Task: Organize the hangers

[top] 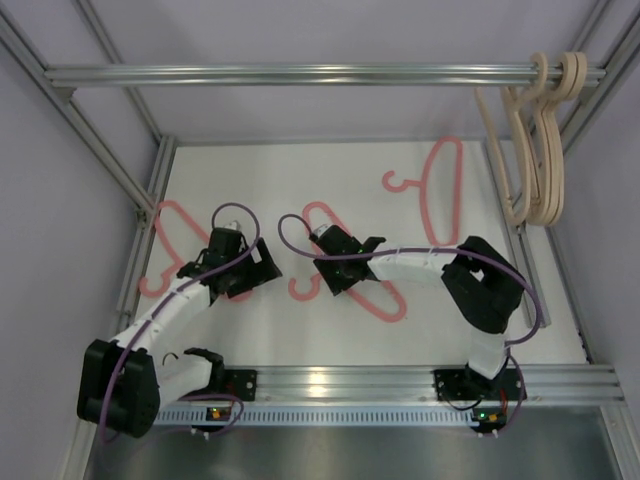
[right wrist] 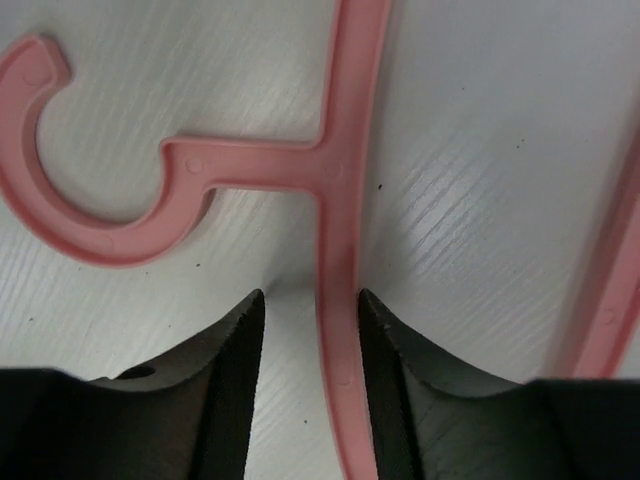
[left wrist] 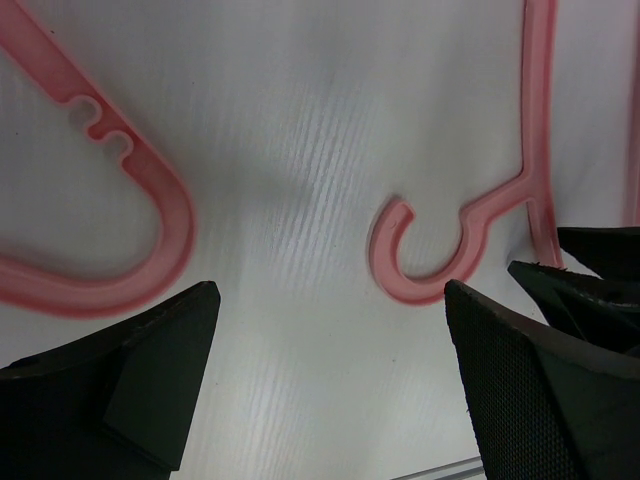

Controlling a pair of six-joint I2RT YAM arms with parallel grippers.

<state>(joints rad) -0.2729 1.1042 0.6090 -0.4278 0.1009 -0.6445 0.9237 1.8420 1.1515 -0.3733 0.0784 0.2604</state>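
While left end effector (left wrist: pixel 330 300) gapes wide, right end effector (right wrist: pixel 312 300) narrowly straddles one of three pink hangers (top: pixel 445 195); grip unclear

pink hangers (top: pixel 460 190): three on table (top: pixel 300 180) | beige hangers (top: pixel 545 170): on rail (top: pixel 300 73)

White, faintly ribbed worktop (top: pixel 300 175), three hangers lying flat on it and well apart, left pink hanger (top: pixel 149 286) by the left edge, middle pink hanger (top: pixel 386 306) slanting toward the near side, far pink hanger (top: pixel 428 205) toward the right rear, hook pointing left
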